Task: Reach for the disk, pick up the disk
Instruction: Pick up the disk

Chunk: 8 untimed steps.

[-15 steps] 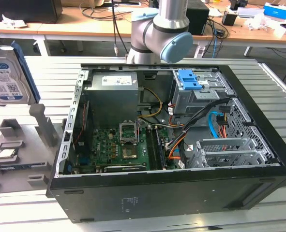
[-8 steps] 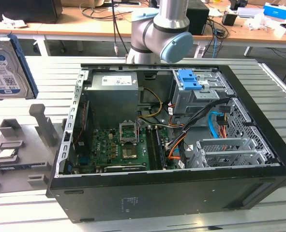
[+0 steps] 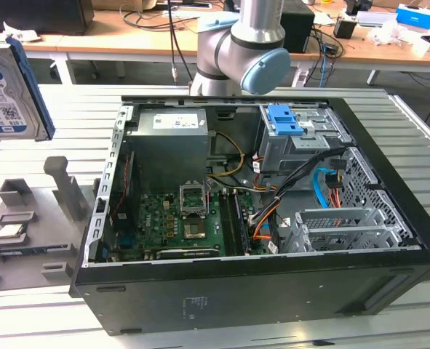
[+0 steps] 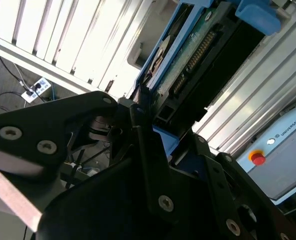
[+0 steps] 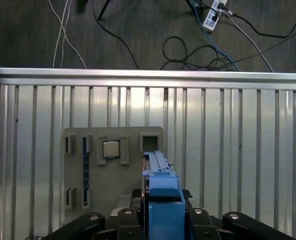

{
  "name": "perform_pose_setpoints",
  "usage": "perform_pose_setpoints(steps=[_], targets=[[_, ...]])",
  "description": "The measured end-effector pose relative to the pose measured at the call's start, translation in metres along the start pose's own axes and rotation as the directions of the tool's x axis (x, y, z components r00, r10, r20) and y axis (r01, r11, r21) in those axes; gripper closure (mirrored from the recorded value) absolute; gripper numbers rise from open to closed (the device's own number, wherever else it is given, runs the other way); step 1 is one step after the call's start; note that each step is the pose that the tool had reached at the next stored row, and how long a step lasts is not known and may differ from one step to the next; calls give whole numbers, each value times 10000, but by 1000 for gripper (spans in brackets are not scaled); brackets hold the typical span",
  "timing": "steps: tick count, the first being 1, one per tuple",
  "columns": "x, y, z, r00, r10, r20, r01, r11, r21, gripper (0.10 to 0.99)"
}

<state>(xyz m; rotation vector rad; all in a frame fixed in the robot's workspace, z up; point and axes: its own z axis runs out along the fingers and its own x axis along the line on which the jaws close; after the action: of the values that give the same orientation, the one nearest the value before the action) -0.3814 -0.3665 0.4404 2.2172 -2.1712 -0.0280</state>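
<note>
My claw (image 5: 163, 196) clamped shut on disk (image 3: 7, 94); disk hangs on edge, up off grey fixture (image 3: 33, 218) on counter (image 3: 76, 123). Risk as I judge it: narrow hold near one end, heavy disk may pivot or slip, drop onto fixture

under hand (image 5: 163, 222): grey fixture (image 5: 112, 190) with upright posts and chip (image 5: 110, 149), apart from held disk (image 5: 163, 200) | round fixture: bare slatted desk (image 5: 238, 150), open | past desk edge: floor cables (image 5: 198, 45)
</note>
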Motion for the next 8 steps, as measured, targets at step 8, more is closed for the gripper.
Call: perform_pose_setpoints(steps=[8], targets=[[-2, 1, -241, 10000, -1, 0, 1, 10000, -2, 722]])
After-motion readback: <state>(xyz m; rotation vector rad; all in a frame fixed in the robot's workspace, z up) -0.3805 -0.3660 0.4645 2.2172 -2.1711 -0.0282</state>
